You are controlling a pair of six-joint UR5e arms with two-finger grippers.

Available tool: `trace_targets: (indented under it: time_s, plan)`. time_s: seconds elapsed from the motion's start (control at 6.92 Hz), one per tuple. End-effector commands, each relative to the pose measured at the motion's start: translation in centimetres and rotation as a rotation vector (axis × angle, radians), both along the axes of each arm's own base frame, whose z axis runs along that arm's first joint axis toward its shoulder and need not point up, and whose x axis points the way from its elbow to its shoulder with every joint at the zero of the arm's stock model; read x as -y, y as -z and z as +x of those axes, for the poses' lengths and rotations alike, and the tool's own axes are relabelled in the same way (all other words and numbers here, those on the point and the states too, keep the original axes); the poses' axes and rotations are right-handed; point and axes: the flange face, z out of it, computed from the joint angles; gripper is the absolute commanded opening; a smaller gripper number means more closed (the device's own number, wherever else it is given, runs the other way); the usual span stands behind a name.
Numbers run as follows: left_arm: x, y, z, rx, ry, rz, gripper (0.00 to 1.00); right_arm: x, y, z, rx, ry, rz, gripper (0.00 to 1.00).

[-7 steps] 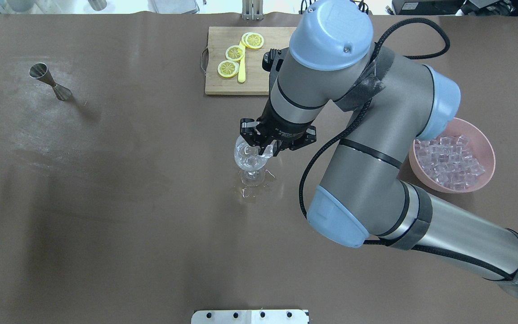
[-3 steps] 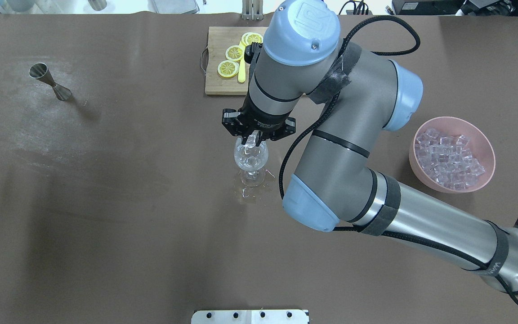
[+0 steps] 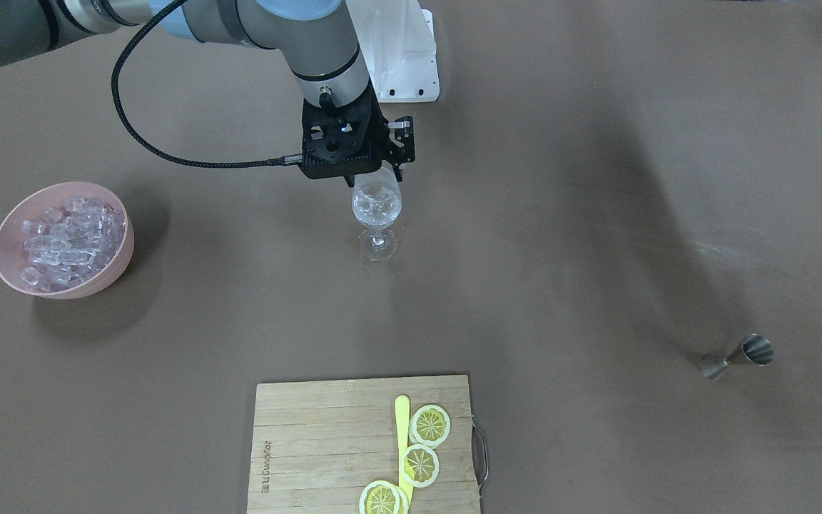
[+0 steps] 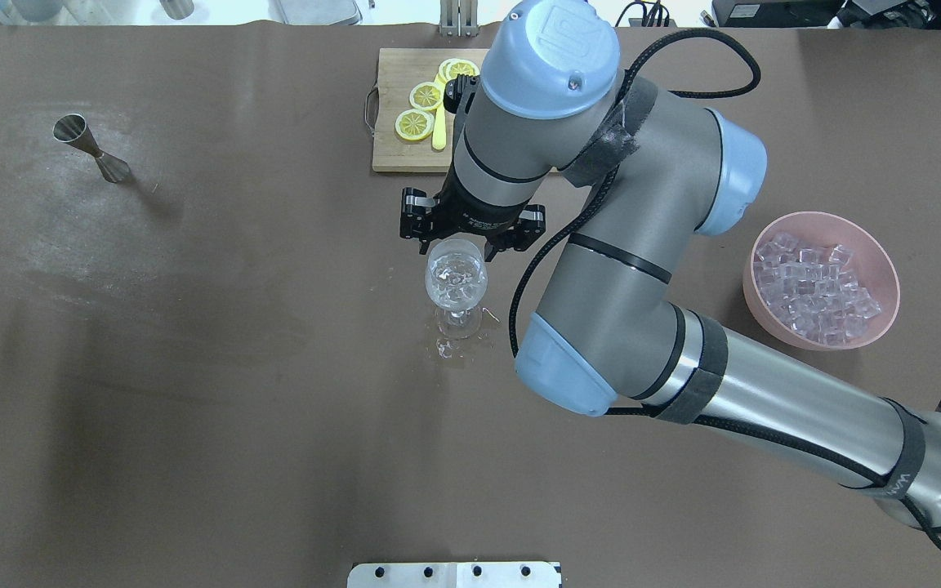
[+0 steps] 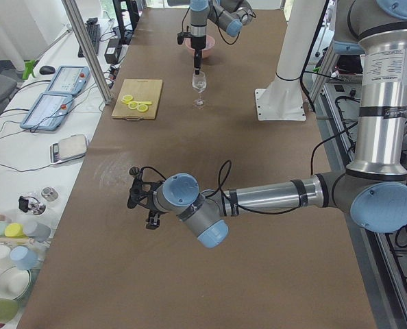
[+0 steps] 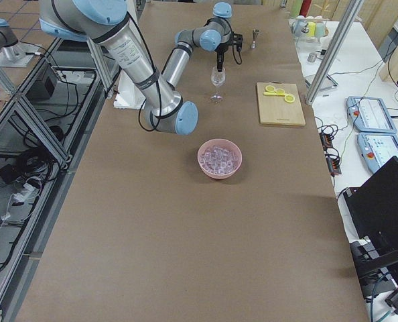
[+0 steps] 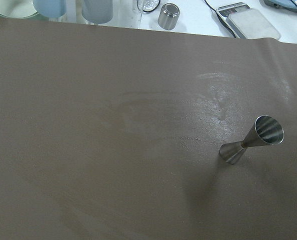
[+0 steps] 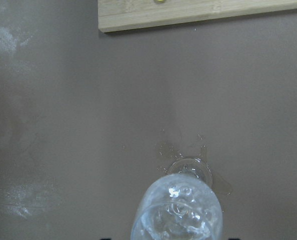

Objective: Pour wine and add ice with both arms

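A clear wine glass [image 4: 456,282] stands upright mid-table with several small clear ice cubes [image 4: 456,273] in its bowl. My right gripper [image 4: 465,243] hangs just above the far side of its rim, jaws spread wide and empty. From the front, it [image 3: 377,175] sits right over the glass [image 3: 377,203]. The right wrist view looks down on the glass [image 8: 178,215]. More ice [image 4: 815,290] fills a pink bowl [image 4: 895,286] at the right. My left gripper [image 5: 140,199] shows only in the exterior left view, near the steel jigger; it is open and empty.
A steel jigger [image 4: 91,147] stands at the far left, also in the left wrist view [image 7: 253,145]. A wooden board [image 4: 393,147] with lemon slices [image 4: 415,124] lies at the back, behind the right arm. A small wet patch [image 4: 454,347] surrounds the glass foot.
My right gripper moved left from the glass's right rim to above it, then opened. The ice cube it held is gone from its fingers.
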Motion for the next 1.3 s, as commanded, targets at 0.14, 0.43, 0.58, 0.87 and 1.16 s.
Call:
trace_targets:
  time_s: [0.14,0.43,0.58,0.87,1.16]
  plan:
    - [0.5,0.9,0.3,0.003,-0.005,-0.061,0.97,1.9,-6.3,10.7,0.012,0.024,0.058,1.00]
    - [0.7,1.0,0.5,0.026,-0.033,-0.075,0.97,4.8,-13.0,19.7,-0.061,0.068,0.148,1.00]
    - [1.0,1.5,0.3,0.071,-0.085,-0.081,0.97,6.4,-17.0,24.3,-0.105,0.100,0.214,1.00]
    - [0.5,5.1,-2.5,0.166,-0.184,-0.078,0.97,7.2,-25.8,32.4,-0.194,0.151,0.271,1.00]
    - [-6.8,2.4,-5.6,0.214,-0.192,-0.158,0.98,5.9,-34.6,39.9,-0.281,0.207,0.290,1.00]
